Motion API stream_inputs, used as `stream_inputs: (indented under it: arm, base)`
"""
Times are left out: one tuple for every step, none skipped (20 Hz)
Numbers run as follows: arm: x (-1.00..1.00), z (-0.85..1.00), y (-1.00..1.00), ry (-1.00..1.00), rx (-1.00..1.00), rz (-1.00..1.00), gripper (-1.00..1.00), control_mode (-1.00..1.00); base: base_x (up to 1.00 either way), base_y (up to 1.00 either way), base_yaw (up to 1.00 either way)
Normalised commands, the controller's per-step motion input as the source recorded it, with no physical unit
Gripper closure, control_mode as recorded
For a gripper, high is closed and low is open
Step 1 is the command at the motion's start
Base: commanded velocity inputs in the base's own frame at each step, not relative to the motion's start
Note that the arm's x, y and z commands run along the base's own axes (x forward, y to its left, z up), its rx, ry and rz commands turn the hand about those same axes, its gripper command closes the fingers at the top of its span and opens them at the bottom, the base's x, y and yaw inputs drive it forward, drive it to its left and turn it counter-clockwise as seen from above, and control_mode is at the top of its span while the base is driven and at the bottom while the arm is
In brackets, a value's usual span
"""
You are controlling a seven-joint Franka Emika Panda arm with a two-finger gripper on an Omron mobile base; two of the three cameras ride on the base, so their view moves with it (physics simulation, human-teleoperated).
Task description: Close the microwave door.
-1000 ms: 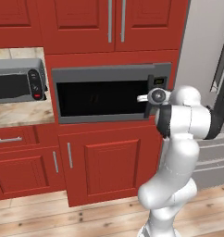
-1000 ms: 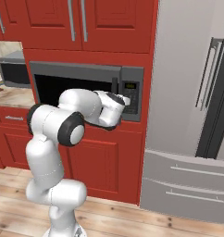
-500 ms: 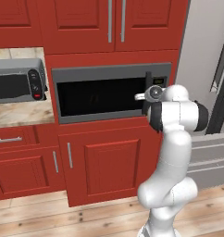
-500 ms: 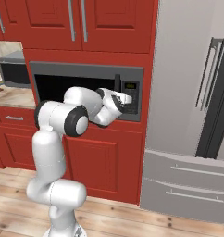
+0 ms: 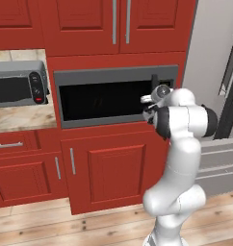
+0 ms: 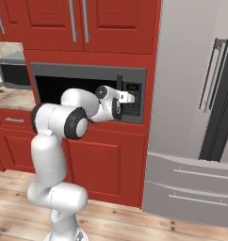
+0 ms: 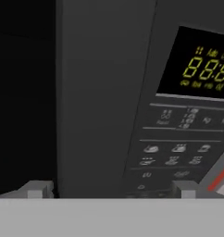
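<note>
The microwave is built into the red cabinetry. Its door lies flat against the front, black window facing out, and its dark bar handle stands at the door's right end. My gripper is up against that right end, next to the keypad panel. In the hand view the fingertips stand wide apart, so the gripper is open and holds nothing. The grey door frame and the green display are very close ahead. The gripper also shows in the right base view.
A silver toaster oven sits on the counter to the left. Red cabinet doors are below and above the microwave. A grey fridge with long handles stands close on the right.
The arm has folded in and the hand has pushed closer to the microwave's front at the handle end. The door now looks flush.
</note>
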Motion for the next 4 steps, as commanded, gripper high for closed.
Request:
stream_inputs:
  arm:
    - [-0.13, 0.54, -0.05, 0.0, 0.0, 0.0, -1.0, -1.0]
    - [-0.21, 0.6, -0.06, 0.0, 0.02, 0.0, -1.0, -1.0]
    - [-0.21, 0.64, -0.1, 0.0, 0.03, 0.0, -1.0, -1.0]
    - [-0.23, 0.69, -0.1, 0.0, 0.05, 0.0, -1.0, -1.0]
  base:
    - [0.0, 0.0, 0.0]
    - [0.0, 0.0, 0.0]
    - [0.0, 0.0, 0.0]
    - [0.0, 0.0, 0.0]
